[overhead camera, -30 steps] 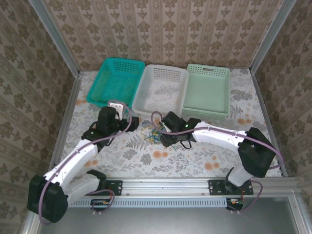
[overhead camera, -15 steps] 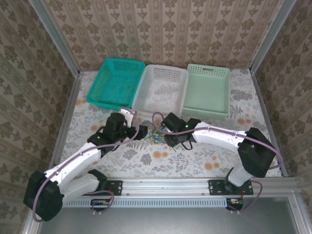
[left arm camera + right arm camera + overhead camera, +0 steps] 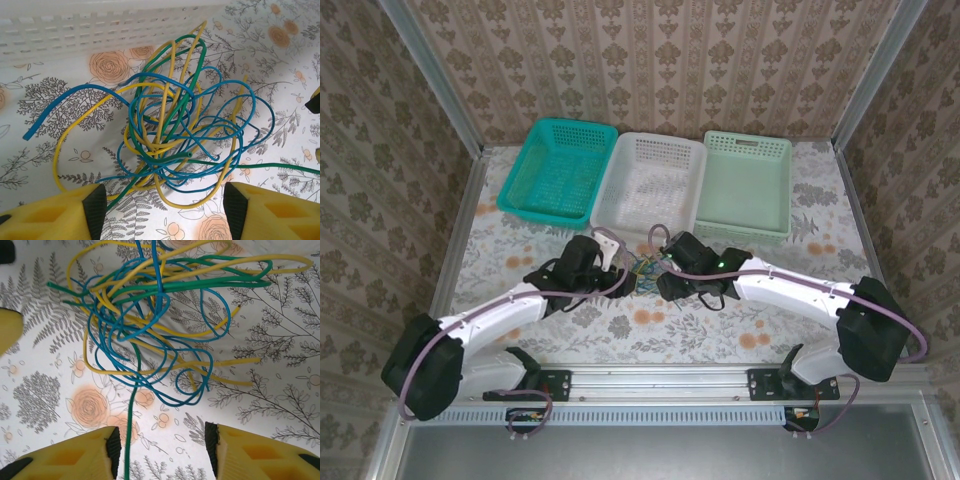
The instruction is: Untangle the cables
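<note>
The left arm has swung in since a second ago, so the left gripper (image 3: 165, 209) now sits right at the cables (image 3: 185, 135). Its fingers are apart around the lower loops and nothing's pinched. The right gripper (image 3: 162, 444) is apart too, with one green strand running between its fingers. The tangle lies on the table (image 3: 620, 330), just in front of the white basket (image 3: 100, 25). It's a roundish clump with no real long axis. In the left wrist view a blue end pokes left and a green strand trails right.
</note>
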Available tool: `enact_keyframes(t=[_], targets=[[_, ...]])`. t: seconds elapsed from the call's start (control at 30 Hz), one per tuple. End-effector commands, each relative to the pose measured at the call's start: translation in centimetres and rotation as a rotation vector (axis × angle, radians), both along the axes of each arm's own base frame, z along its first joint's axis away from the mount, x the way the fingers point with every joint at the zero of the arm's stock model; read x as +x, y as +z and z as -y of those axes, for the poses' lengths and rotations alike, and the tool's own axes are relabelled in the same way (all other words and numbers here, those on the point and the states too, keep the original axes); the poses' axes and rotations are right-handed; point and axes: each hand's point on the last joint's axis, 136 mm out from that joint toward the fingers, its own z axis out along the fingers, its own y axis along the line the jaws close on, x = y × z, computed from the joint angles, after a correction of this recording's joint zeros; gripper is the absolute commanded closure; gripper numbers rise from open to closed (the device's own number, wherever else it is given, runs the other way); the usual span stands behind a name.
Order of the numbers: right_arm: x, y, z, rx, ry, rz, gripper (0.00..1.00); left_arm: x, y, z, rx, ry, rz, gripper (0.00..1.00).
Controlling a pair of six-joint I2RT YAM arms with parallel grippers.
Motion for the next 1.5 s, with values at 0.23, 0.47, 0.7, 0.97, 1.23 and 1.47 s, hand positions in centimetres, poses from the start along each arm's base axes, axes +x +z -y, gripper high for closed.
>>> enact_keyframes(t=[0.23, 0.47, 0.7, 0.97, 1.23, 1.47], targets=[[1.8, -0.5, -1.3, 0.174, -0.124, -0.004, 0.41, 2.8, -0.3, 2.0, 0.014, 0.016, 0.026, 0.45], [2.6, -3.6, -3.2, 0.153, -0.111, -0.080, 0.40, 4.0, -1.1, 2.4, 0.023, 0.035, 0.015, 0.73], [2.5, -6.6, -1.6, 0.055, -0.142, -0.130, 0.65, 3.9, -1.3, 1.5, 0.024, 0.060, 0.019, 0.97], [2.4, -7.2, 2.6, -0.068, -0.207, -0.121, 1.00, 4.6, 2.2, -0.2, -0.018, 0.098, 0.082, 1.00], [2.2, -6.0, 7.3, -0.082, -0.315, -0.070, 1.00, 4.7, 6.7, -2.7, -0.093, 0.143, 0.147, 1.00], [1.8, -6.2, 9.3, -0.118, -0.368, -0.061, 1.00, 4.1, 9.2, -3.6, -0.131, 0.147, 0.168, 1.00]])
